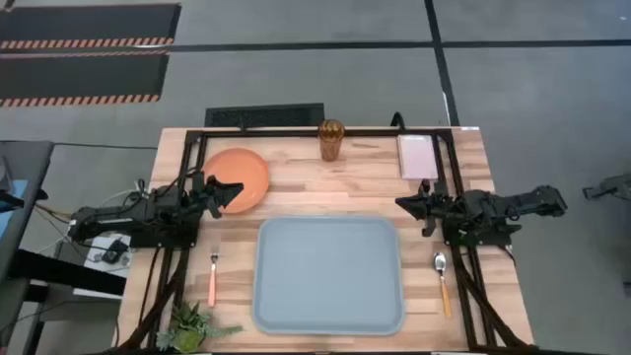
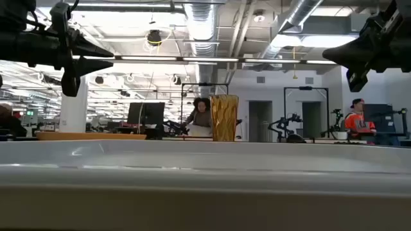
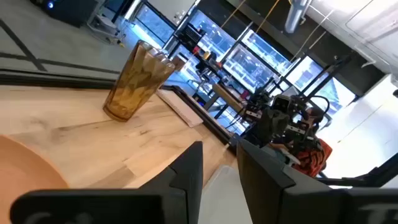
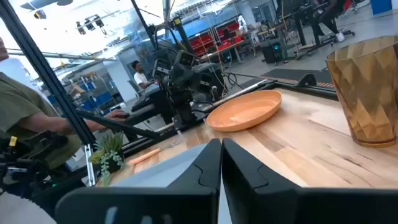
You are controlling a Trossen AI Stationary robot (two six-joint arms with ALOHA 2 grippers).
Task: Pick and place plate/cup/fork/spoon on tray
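Observation:
The orange plate [image 1: 237,177] lies flat at the table's far left, and the amber ribbed cup [image 1: 331,139] stands upright at the far middle. Toward the near edge, the grey-blue tray [image 1: 328,274] sits in the middle. The fork [image 1: 212,278] lies to its left and the spoon [image 1: 443,281] to its right. My left gripper [image 1: 235,189] hangs well above the plate's near right rim [image 3: 18,165], slightly open with nothing between its fingers [image 3: 219,146]. My right gripper [image 1: 402,202] hovers above the bare wood near the tray's far right corner, shut and empty [image 4: 221,142].
A pink pad [image 1: 416,156] lies at the far right, beside the cup. A small green plant [image 1: 192,325] sits at the near left corner. A black frame runs along the table's far and side edges. People are in the room beyond the table [image 4: 25,118].

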